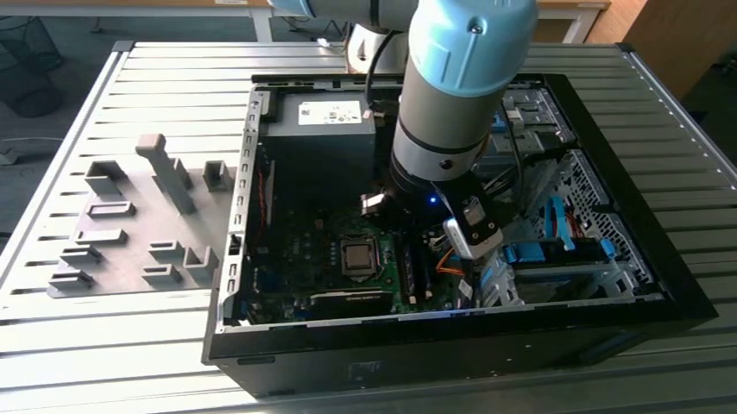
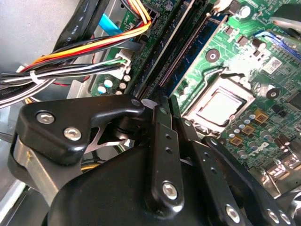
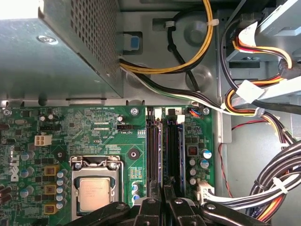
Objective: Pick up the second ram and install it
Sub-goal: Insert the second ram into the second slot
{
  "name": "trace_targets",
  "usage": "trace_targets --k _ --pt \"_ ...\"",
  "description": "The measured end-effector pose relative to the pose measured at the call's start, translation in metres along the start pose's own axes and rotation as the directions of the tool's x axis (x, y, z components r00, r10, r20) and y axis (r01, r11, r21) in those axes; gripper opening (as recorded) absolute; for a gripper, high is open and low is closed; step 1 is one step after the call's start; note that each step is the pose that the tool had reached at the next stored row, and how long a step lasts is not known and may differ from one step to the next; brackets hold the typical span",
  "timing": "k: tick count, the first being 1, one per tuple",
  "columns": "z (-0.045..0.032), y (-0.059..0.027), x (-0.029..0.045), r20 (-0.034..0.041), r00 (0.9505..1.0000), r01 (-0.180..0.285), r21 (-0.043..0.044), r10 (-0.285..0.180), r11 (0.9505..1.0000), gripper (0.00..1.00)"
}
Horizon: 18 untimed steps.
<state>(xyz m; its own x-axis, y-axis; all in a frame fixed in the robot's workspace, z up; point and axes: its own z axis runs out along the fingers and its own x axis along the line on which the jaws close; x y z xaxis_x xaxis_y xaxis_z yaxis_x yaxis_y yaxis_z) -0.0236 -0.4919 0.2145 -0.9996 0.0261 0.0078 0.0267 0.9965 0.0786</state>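
Blue second ram (image 3: 163,155) stands edge-down, lengthwise along the slots (image 3: 153,150).

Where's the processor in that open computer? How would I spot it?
Look inside the open black computer case at the green motherboard. The processor sits beside the long black memory slots; it alone is a silver square in a metal frame.

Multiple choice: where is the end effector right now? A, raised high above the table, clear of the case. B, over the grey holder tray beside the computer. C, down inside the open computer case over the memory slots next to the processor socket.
C: the end effector sits low over the memory slots beside the processor socket, inside the computer case.
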Motion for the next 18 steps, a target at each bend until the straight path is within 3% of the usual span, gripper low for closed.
trace_targets --k 18 --pt "0.0033 -0.0003 0.0007 -0.0009 1.0 0.01 0.0001 -0.01 1.0 0.14"
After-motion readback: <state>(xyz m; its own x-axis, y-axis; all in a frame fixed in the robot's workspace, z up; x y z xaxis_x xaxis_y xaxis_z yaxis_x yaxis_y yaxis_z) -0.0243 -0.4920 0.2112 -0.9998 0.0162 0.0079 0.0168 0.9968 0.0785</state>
